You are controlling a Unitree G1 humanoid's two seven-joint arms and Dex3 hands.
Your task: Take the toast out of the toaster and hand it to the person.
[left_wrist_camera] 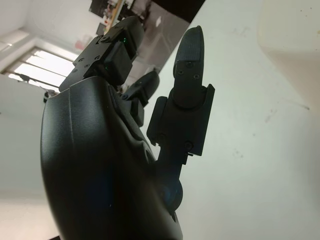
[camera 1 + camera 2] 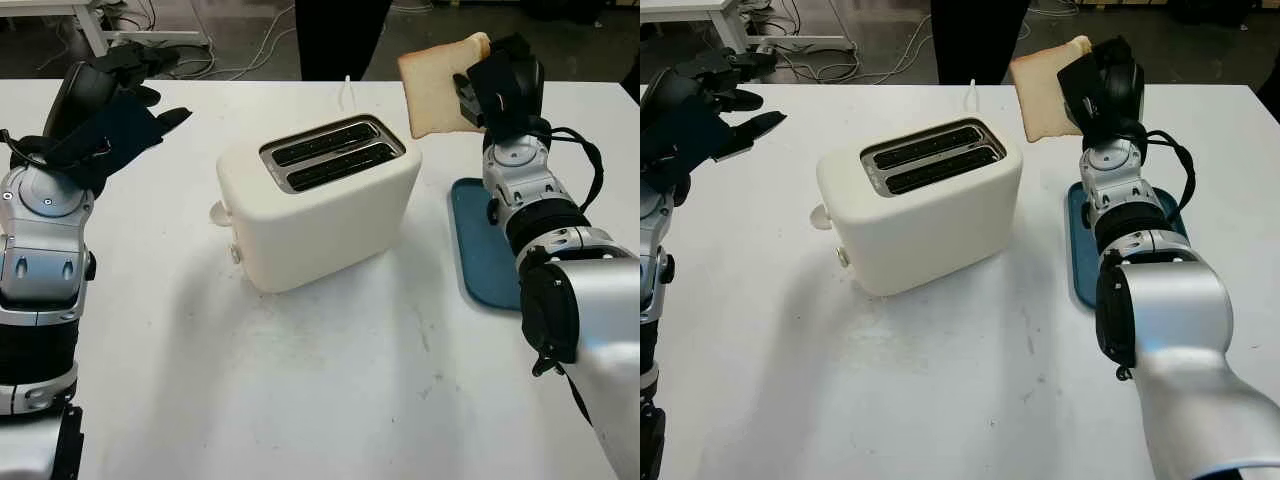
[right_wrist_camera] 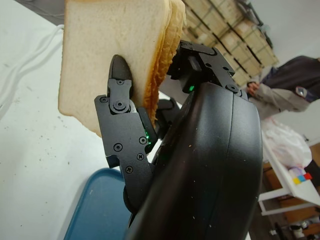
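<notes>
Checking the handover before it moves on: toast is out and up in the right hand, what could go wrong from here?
1. The right hand pinches the toast near one edge only; it may slip or tear.
2. If dropped, it could land on the table rather than the blue tray.
3. The person stands behind the toaster; no hand is offered yet.

The robot's right hand (image 2: 497, 85) was raised high on a roughly level forearm at the far right of the table, its black fingers (image 3: 121, 107) clamped on a slice of toast (image 2: 438, 84) held on edge. The left hand (image 2: 105, 110) was lifted at the far left, open and holding nothing, with its fingers pointing forward and inward from a bent silver arm.
</notes>
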